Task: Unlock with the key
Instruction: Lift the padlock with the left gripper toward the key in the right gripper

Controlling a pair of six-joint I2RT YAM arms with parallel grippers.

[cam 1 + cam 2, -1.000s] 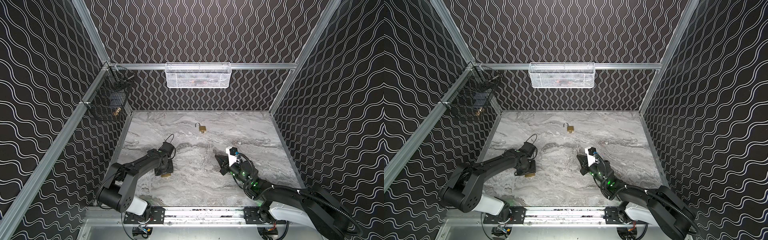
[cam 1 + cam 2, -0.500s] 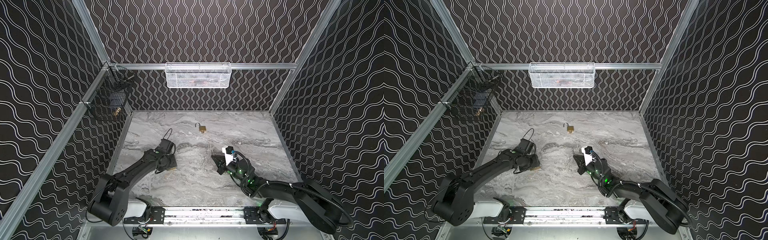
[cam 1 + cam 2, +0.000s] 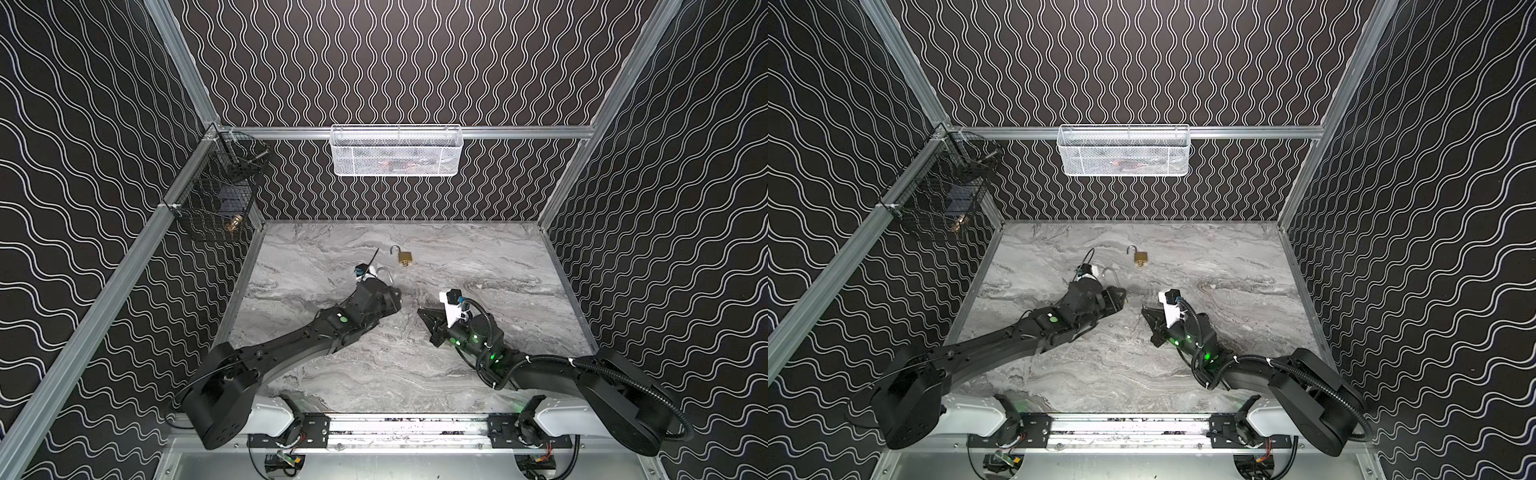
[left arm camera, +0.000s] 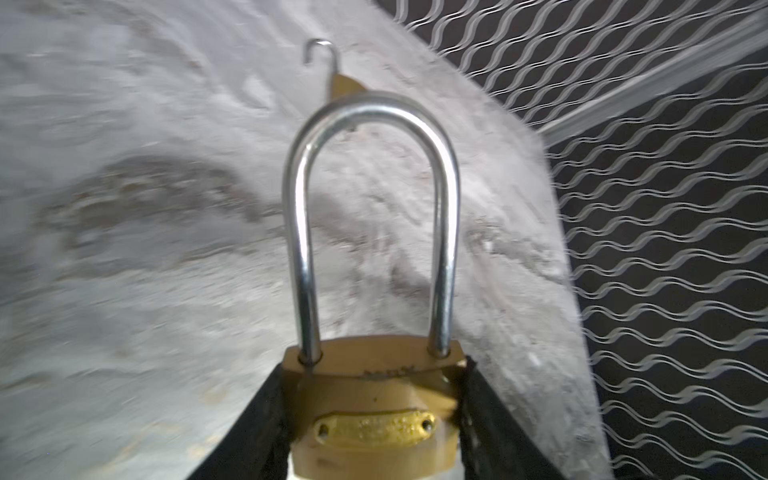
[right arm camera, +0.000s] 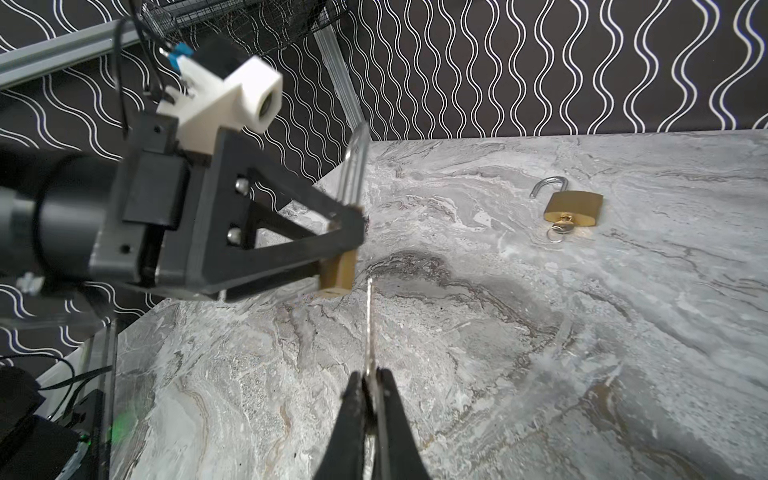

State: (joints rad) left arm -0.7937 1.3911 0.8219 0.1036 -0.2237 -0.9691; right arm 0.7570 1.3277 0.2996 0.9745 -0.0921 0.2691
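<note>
With my left gripper (image 4: 376,372) clamped on the shut padlock (image 5: 340,272) and my right gripper (image 5: 371,382) pinching the key (image 5: 369,324), its blade still clear of the lock, I'm swinging the lock toward the key; next needs the keyway turned and lined up with the blade.

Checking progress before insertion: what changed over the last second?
The left gripper carried its closed padlock rightward and farther back, toward the key in the right gripper, which barely shifted leftward. The open padlock at the back stayed put.
</note>
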